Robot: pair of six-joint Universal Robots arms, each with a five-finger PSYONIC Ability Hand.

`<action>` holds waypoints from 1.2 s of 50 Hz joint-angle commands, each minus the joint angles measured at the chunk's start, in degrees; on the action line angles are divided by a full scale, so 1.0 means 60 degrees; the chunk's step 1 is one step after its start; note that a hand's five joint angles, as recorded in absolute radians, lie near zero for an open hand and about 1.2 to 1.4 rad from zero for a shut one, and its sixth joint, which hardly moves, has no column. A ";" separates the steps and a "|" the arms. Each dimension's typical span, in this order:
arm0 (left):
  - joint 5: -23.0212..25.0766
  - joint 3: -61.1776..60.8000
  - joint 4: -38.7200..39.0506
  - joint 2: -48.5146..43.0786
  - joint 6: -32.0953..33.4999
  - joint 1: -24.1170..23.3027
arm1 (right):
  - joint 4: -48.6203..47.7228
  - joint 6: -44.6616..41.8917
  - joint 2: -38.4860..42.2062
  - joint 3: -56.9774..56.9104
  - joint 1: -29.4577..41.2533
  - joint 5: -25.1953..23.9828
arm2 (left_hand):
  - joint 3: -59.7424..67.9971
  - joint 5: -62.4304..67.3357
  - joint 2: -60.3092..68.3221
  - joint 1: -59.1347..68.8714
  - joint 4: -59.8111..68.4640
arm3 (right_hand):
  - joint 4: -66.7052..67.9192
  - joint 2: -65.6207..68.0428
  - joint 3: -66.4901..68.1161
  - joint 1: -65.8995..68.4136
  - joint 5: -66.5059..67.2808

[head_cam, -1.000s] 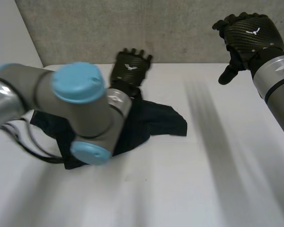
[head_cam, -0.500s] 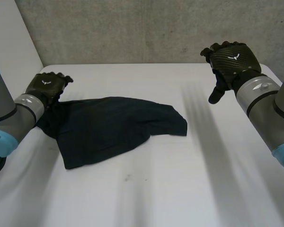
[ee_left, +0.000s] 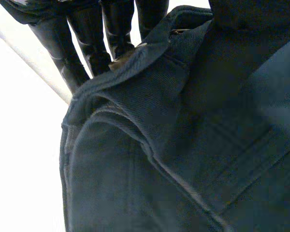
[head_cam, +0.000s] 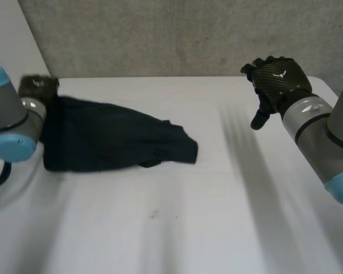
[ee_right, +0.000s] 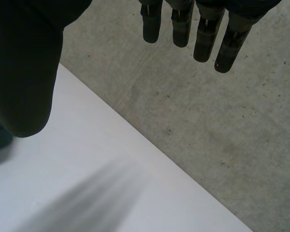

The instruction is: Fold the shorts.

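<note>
Dark navy shorts (head_cam: 114,140) on the white table (head_cam: 217,228), over its left half, crumpled and drawn out in 1 long band from the far left corner toward the middle. At the band's far left end, the left hand (head_cam: 39,85), blurred in the head view, low by the table's rear edge and near the grey wall (head_cam: 160,34). Just beside it, the left arm (head_cam: 8,123), touching the cloth's left side. From the left wrist view: straight fingers (ee_left: 84,38) behind a thick hemmed edge of the shorts, with that edge folded over them and, as far as can be seen, pinched against the thumb on the other side. Under the palm, woven cloth with 1 raised seam (ee_left: 183,179) and a stitched pocket outline (ee_left: 246,164). Well apart from the shorts, the right hand (head_cam: 277,77), raised above the table's far right part in front of the wall, touching nothing. From the right wrist view: fingertips (ee_right: 181,29) straight and a little spread, thumb (ee_right: 21,72) set well apart from them, nothing held between, only wall and bare table beyond.
</note>
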 commanded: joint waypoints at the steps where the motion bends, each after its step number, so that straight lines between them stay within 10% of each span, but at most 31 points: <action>1: -0.0051 0.0622 0.1020 0.0545 0.0298 -0.1294 | 0.0000 0.0000 0.0011 -0.0039 0.0000 0.0015 | 0.2534 0.2947 0.2059 0.2840 0.1932 | -0.0590 -0.0336 -0.0283 0.0239 -0.0534; 18: 0.2321 -0.1295 0.1358 0.0384 0.0283 -0.6347 | -0.0015 0.0117 -0.0282 -0.0463 -0.0161 0.0629 | 0.2534 0.2947 0.2059 0.2840 0.1932 | -0.0590 -0.0336 -0.0283 0.0239 -0.0534; 23: 0.3433 -0.2115 0.1431 0.0515 0.0444 -0.7417 | 0.0000 0.0117 -0.0282 -0.0771 -0.0205 0.1347 | -0.7520 -0.7108 -0.7995 -0.7214 -0.8122 | -0.0590 -0.0336 -0.0283 0.0239 -0.0534; 47: 0.3011 -0.4065 0.1490 0.4603 0.0474 -0.5077 | 0.0892 0.0277 -0.0297 -0.0903 -0.0279 0.0967 | -0.8536 -0.8124 -0.9011 -0.8230 -0.9138 | -0.0590 -0.0336 -0.0283 0.0239 -0.0534; 60: 0.1591 -0.3714 0.1388 0.3110 -0.2894 -0.2732 | 0.1523 0.1786 0.1752 -0.2483 0.0058 -0.1360 | -0.8032 -0.7620 -0.8507 -0.7726 -0.8634 | -0.0590 -0.0336 -0.0283 0.0239 -0.0534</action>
